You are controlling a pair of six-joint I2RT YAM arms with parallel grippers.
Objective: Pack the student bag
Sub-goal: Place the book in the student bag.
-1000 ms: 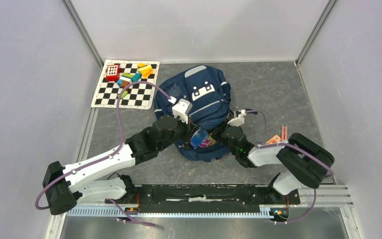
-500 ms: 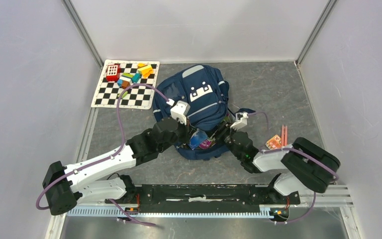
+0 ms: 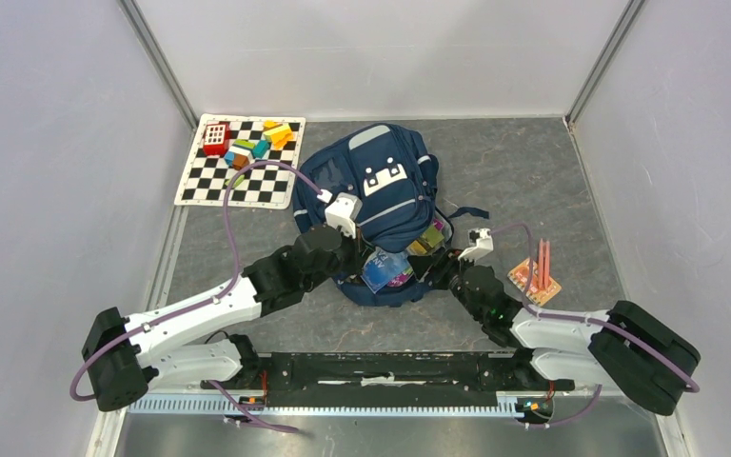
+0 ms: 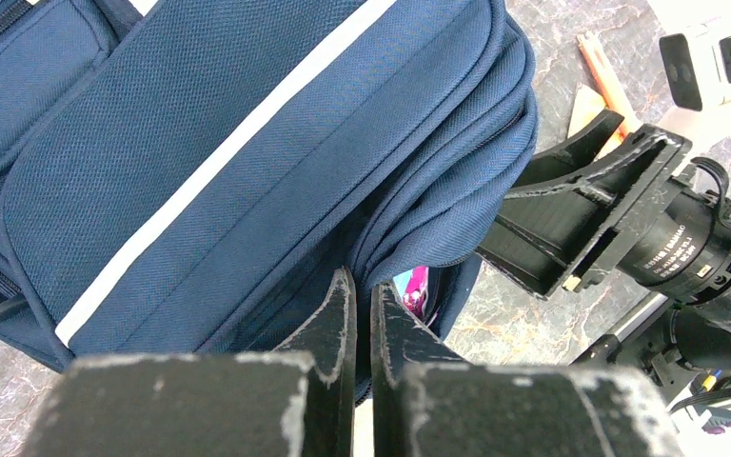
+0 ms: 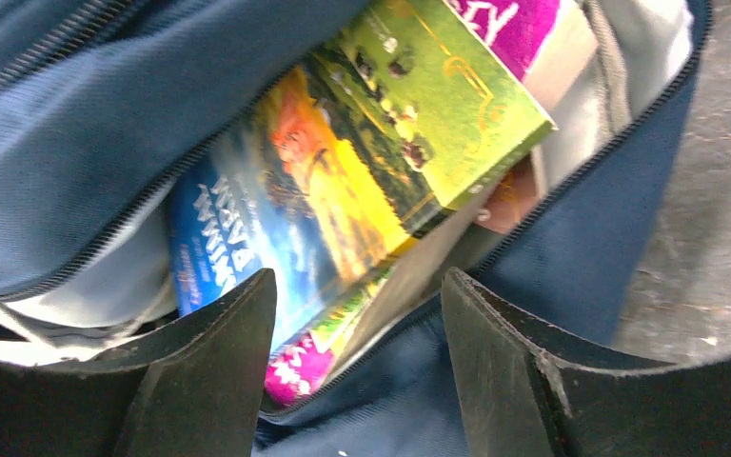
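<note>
The student bag [image 3: 381, 190], a navy blue backpack with pale stripes and a white buckle patch, lies flat near the middle of the worktop [image 3: 533, 181], its top toward the far edge and its unzipped main opening facing the near edge where both arms reach in. The left gripper [image 4: 362, 286] is at the left side of that opening with its jaws pressed together, the tips right against the folded rim of blue fabric; whether any cloth is pinched between them cannot be told. The right gripper [image 5: 357, 281] is at the right side of the opening, its jaws spread wide with nothing between them, pointing straight into the mouth of the bag just short of the zip. Inside the opening lies a stack of books [image 5: 343, 181]: the top one has a blue, orange and green cover, with magenta covers showing above and below it, and their near corners stay inside the bag's lower lip. At the far left corner of the worktop a chequered mat [image 3: 247, 186] carries a cluster of coloured blocks [image 3: 259, 143] and a red block [image 3: 215, 138]. Right of the bag, well clear of it, two orange pencils [image 3: 542, 262] lie on a small card
</note>
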